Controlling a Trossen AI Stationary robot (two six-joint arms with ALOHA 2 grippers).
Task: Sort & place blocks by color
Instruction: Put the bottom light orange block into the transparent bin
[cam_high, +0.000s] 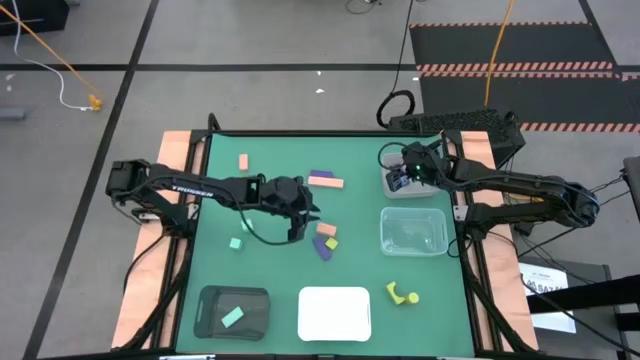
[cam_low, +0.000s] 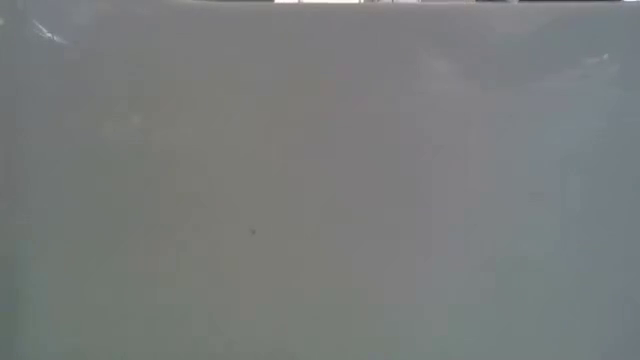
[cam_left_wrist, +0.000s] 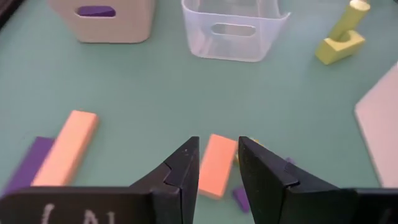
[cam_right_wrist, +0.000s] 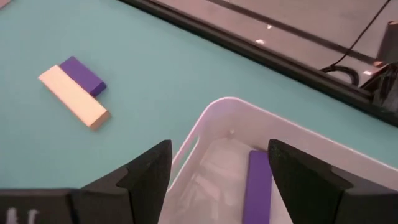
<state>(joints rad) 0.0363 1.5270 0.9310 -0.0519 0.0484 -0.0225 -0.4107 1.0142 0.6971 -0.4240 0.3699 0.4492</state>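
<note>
Both sets of jaws stand parted and hold nothing: the right gripper's (cam_right_wrist: 217, 180) widely, the left gripper's (cam_left_wrist: 217, 168) by a narrow gap. From above, the right gripper hangs over a small white bin (cam_high: 398, 186) near the tabletop's far right corner, and the left gripper (cam_high: 300, 222) reaches to mid-table above a cluster of blocks, an orange one (cam_high: 326, 229), a yellow one (cam_high: 331, 242) and a purple one (cam_high: 322, 250). A clear tray (cam_high: 414, 230) sits just in front of the white bin, and a white tray (cam_high: 335, 313) and a black tray (cam_high: 232, 311) holding a mint block (cam_high: 233, 317) sit toward the near edge, with a yellow piece (cam_high: 402, 294) beside the white tray. Nothing can be made out in the low view, which is a blank grey. Through the left wrist, the orange block (cam_left_wrist: 216, 163) lies just beyond the fingertips, lined up with the gap. Through the right wrist, a purple bar (cam_right_wrist: 258, 186) rests inside the white bin (cam_right_wrist: 214, 115), free of the fingers. That drop looks done, so the right arm should lift straight up. The left should probably open wider, centre on the orange block and descend squarely, clear of its neighbours.
</note>
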